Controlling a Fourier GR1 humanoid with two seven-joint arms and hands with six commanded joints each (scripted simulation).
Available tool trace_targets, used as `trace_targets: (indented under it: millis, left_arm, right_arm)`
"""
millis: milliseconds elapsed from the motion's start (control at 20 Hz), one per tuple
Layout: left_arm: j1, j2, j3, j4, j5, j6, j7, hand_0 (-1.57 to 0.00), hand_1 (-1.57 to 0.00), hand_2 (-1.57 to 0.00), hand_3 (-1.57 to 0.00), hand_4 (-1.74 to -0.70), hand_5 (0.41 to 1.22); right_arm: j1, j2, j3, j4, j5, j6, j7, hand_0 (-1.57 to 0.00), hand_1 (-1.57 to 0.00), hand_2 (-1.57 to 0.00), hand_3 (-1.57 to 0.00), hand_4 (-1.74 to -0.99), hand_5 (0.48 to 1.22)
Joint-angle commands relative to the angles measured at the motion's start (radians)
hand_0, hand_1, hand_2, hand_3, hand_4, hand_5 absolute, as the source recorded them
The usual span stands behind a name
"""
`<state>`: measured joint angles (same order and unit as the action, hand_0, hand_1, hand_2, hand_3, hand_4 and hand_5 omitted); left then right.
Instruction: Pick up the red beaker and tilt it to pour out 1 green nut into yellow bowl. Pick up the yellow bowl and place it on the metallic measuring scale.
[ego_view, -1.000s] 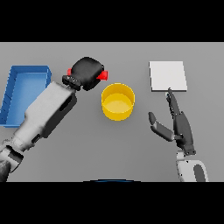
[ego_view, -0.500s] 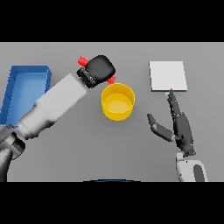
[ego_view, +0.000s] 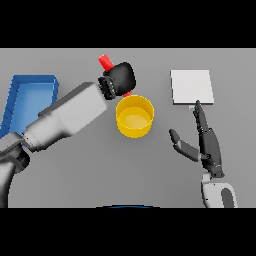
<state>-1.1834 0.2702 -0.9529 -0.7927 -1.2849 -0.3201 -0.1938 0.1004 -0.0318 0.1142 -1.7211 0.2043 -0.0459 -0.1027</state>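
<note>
We see one grey table (ego_view: 100, 185) filling the head view, and everything else sits on or above it. The largest thing on it is a single blue tray (ego_view: 30, 92) at the far left; our left arm crosses its near corner, and the part of its floor that shows holds nothing we can make out. Next in size is one white square scale (ego_view: 192, 86) at the upper right, flat on the table with nothing on top.

There is one yellow bowl (ego_view: 134, 116), round and open-topped, standing upright near the middle of the table, well apart from the scale. Its inside looks plain yellow; we cannot tell whether a nut lies in it.

Our left hand (ego_view: 120, 78) hangs just above the bowl's far left rim, its fingers curled tight round the one red beaker (ego_view: 105, 62). Only two bits of the beaker show: a red end slanting up and left out of the fist, and a red sliver below the fist at the bowl's edge. The beaker is tilted, not upright.

Our right hand (ego_view: 205, 142) sits to the right of the bowl, below the scale, fingers straight and thumb spread, holding nothing.
</note>
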Motion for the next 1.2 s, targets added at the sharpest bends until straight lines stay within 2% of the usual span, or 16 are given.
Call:
trace_targets:
  millis: [0, 50, 100, 150, 350, 500, 650, 800, 900, 1000, 1150]
  left_arm:
    - [-0.004, -0.006, -0.017, 0.009, -0.018, 0.003, 0.001, -1.57, -1.57, -1.57, -1.56, -1.74, 1.221]
    - [-0.018, -0.001, -0.031, 0.006, -0.032, 0.002, -0.017, -1.57, -1.57, -1.57, -1.56, -1.74, 1.221]
    - [-0.027, -0.004, -0.045, 0.008, -0.047, 0.015, -0.028, -1.57, -1.57, -1.57, -1.57, -1.73, 1.221]
    - [-0.034, -0.011, -0.059, 0.022, -0.064, 0.020, -0.029, -1.57, -1.57, -1.57, -1.57, -1.73, 1.221]
    - [-0.071, -0.031, -0.112, 0.023, -0.126, 0.027, -0.025, -1.57, -1.57, -1.57, -1.57, -1.73, 1.221]
    - [-0.150, -0.026, -0.134, 0.033, -0.160, 0.031, -0.070, -1.57, -1.57, -1.57, -1.57, -1.73, 1.221]
    - [-0.292, -0.001, -0.105, 0.092, -0.171, 0.055, -0.115, -1.57, -1.57, -1.57, -1.57, -1.73, 1.221]
    - [-0.370, 0.041, -0.009, 0.164, -0.128, 0.075, -0.097, -1.57, -1.57, -1.57, -1.57, -1.72, 1.221]
    - [-0.427, 0.077, 0.081, 0.238, -0.079, 0.081, -0.069, -1.57, -1.57, -1.57, -1.57, -1.72, 1.221]
    - [-0.469, 0.094, 0.203, 0.326, 0.004, 0.044, -0.006, -1.57, -1.57, -1.57, -1.57, -1.73, 1.221]
    - [-0.480, 0.173, 0.464, 0.449, 0.212, -0.001, 0.098, -1.57, -1.57, -1.57, -1.51, -1.73, 1.221]
  right_arm:
    - [-0.004, 0.002, 0.002, 0.014, 0.005, 0.000, 0.011, 0.00, 0.00, 0.00, 0.00, -1.130, 0.565]
    - [-0.015, 0.007, 0.006, 0.018, 0.018, -0.010, 0.023, 0.00, 0.00, 0.00, 0.00, -1.129, 0.566]
    - [-0.007, 0.001, 0.007, 0.015, 0.021, -0.009, 0.008, 0.00, 0.00, 0.00, 0.00, -1.132, 0.573]
    - [0.001, -0.001, 0.009, 0.017, 0.026, -0.008, -0.006, 0.00, 0.00, 0.00, 0.00, -1.136, 0.578]
    - [-0.002, -0.006, -0.001, 0.014, 0.010, -0.002, -0.005, 0.00, 0.00, 0.00, 0.00, -1.130, 0.577]
    - [-0.003, 0.000, 0.003, 0.009, 0.018, -0.011, 0.002, 0.00, 0.00, 0.00, 0.00, -1.138, 0.572]
    - [-0.016, 0.005, 0.014, 0.002, 0.036, -0.017, 0.022, 0.00, 0.00, 0.00, 0.00, -1.135, 0.563]
    - [-0.007, 0.008, 0.013, 0.012, 0.022, -0.009, -0.006, 0.00, 0.00, 0.00, 0.00, -1.131, 0.553]
    - [-0.015, 0.007, 0.010, 0.008, 0.009, -0.002, 0.001, 0.00, 0.00, 0.00, 0.00, -1.117, 0.554]
    - [-0.025, 0.004, 0.012, 0.014, 0.003, 0.009, -0.007, 0.00, 0.00, 0.00, 0.00, -1.104, 0.563]
    - [-0.048, 0.000, 0.010, 0.035, 0.000, 0.014, 0.002, 0.00, 0.00, 0.00, 0.00, -1.105, 0.578]
